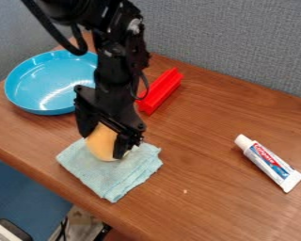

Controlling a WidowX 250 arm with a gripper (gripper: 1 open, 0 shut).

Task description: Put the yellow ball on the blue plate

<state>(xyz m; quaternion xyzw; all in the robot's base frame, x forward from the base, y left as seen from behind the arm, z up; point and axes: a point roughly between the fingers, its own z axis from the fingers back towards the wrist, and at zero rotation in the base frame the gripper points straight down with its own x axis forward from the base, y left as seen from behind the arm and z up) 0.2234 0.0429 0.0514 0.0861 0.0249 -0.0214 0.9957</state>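
Your black robot arm (109,56) comes in from the upper left and drops nearly vertical over the wooden table (203,118), with its black gripper (109,139) pointing straight down. The jaws stand wide, one finger on each side of the smooth orange-yellow ball (104,143). You cannot tell from this view whether the fingers (132,135) actually touch the ball or only bracket it.

The yellow ball sits on a light blue folded cloth (112,166) near the front edge of the table, and it looks to be resting there rather than lifted.

The glossy turquoise-blue round plate (42,83) lies at the back left, well apart from the ball and partly hidden behind the arm. A red rectangular block (164,88) lies just right of the arm, to the right of the plate and behind the cloth. A white toothpaste tube (267,161) lies far to the right.
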